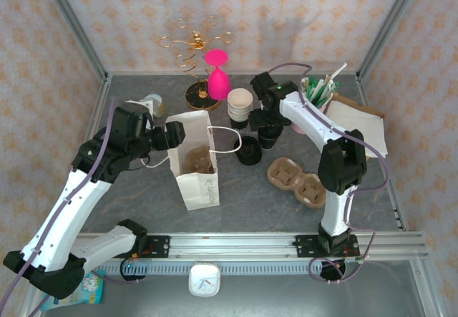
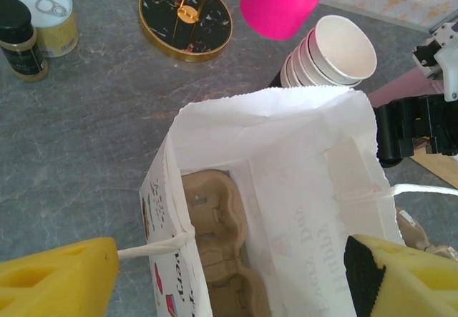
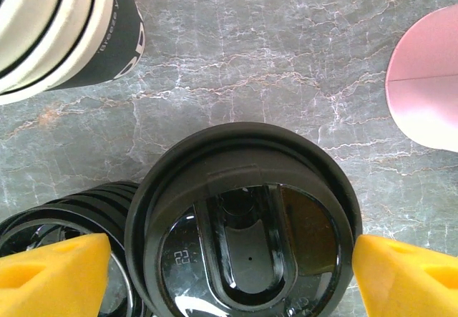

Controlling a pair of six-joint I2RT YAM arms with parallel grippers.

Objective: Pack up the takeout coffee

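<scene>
The grey marbled tabletop [image 3: 272, 59] carries pale and rusty veins. At lower centre of the right wrist view is a glossy black round plastic lid [image 3: 243, 224]. In the left wrist view, a white paper bag [image 2: 300, 159] shows small red and blue prints at lower left, with a brown moulded-pulp carrier [image 2: 215, 224] inside. Along the top edge are a plain magenta goblet [image 2: 283, 2] and a gold-rimmed black marbled round base [image 2: 186, 16]. Behind, cream wallpaper [image 1: 286, 9] bears orange floral motifs.
</scene>
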